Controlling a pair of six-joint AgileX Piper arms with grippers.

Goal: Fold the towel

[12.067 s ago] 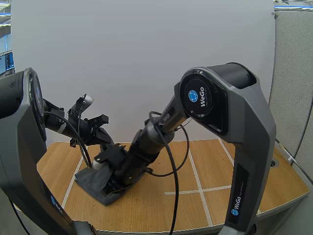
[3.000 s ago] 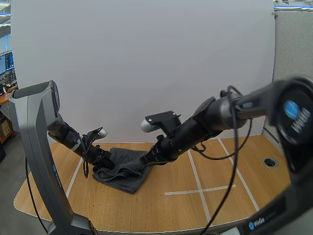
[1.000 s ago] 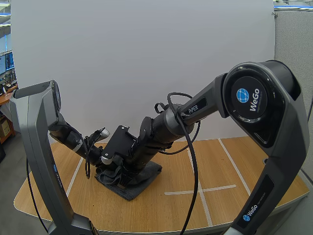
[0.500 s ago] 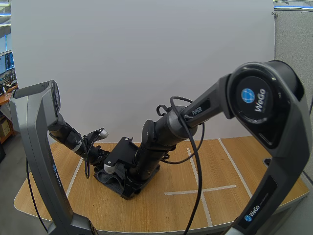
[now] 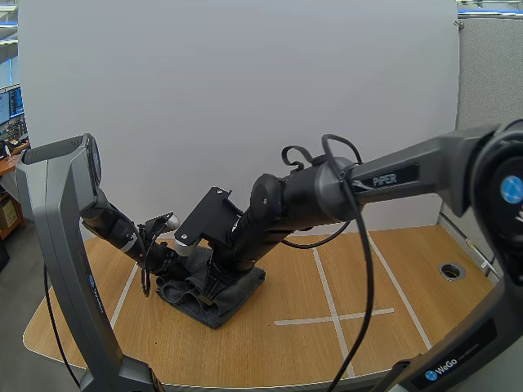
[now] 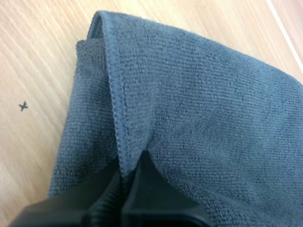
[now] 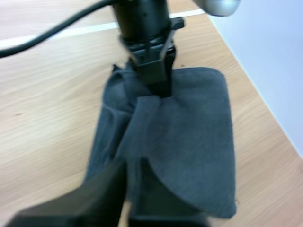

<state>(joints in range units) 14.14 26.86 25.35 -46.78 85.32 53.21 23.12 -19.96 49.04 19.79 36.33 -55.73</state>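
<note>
High view: wooden table (image 5: 384, 278); my right arm (image 5: 327, 192) reaches across and blocks much of the dark grey towel (image 5: 233, 302), bunched on the table's left part. Left wrist view: my left gripper (image 6: 127, 177) pinches the towel's hem. Right wrist view: my right gripper (image 7: 129, 182) hovers over the towel, facing the left one. White tape lines (image 5: 323, 282) and a round hole (image 5: 448, 269) lie off to the right.

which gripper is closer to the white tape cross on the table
Right. The right gripper hovers over the towel on the side facing the tape cross; the left gripper holds the towel's far edge, further from it.
</note>
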